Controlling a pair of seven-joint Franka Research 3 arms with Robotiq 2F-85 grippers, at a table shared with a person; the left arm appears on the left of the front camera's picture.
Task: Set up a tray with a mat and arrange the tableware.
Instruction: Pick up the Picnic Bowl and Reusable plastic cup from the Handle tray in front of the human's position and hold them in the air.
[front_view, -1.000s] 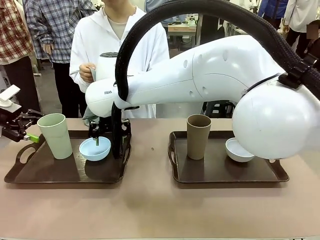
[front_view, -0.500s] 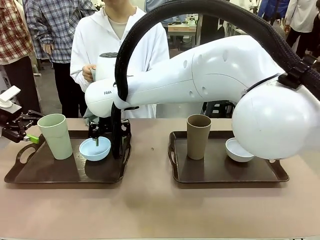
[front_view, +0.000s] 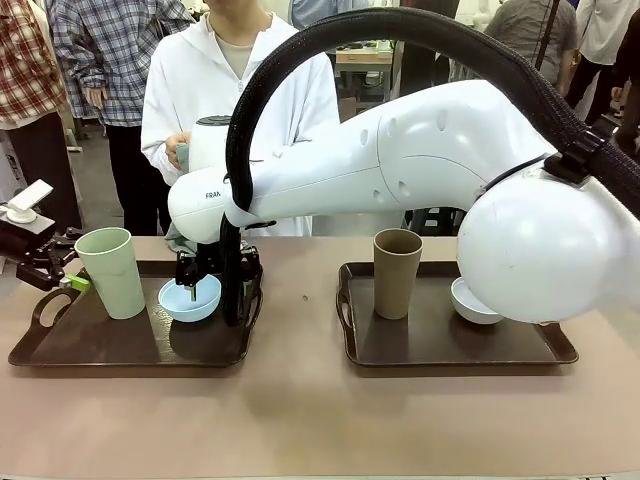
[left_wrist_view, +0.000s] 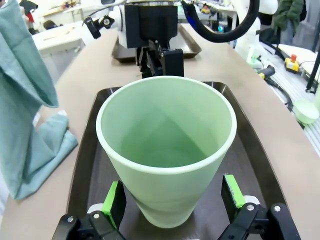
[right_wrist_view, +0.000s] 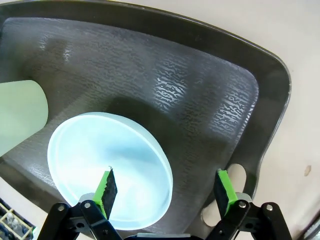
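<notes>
The left gripper (left_wrist_view: 172, 196) has its jaws wide apart, 1 green pad (left_wrist_view: 112, 200) on each side of the tall pale green plastic tumbler (left_wrist_view: 167, 145). A narrow gap shows on both sides, so nothing is clamped. The tumbler stands upright at the left end of the left dark brown plastic tray (front_view: 120, 350).

The right gripper (right_wrist_view: 165, 189) also has its jaws spread and holds nothing. 1 finger (right_wrist_view: 106, 187) hangs over the inside of the small round light blue bowl (right_wrist_view: 107, 165), and the other is outside its rim, above the bare tray near the handle cut-out. In the front view the bowl (front_view: 190, 298) sits on the same tray, just right of the green tumbler (front_view: 110, 272).

A 2nd dark brown tray (front_view: 450, 350) lies well apart to the right on the beige table (front_view: 300, 420). It carries an upright tall brown plastic tumbler (front_view: 397, 272) and a small round white bowl (front_view: 472, 305). A teal cloth (left_wrist_view: 25, 100) hangs behind the left tray. A person in a white hoodie (front_view: 200, 80) stands at the far side.
</notes>
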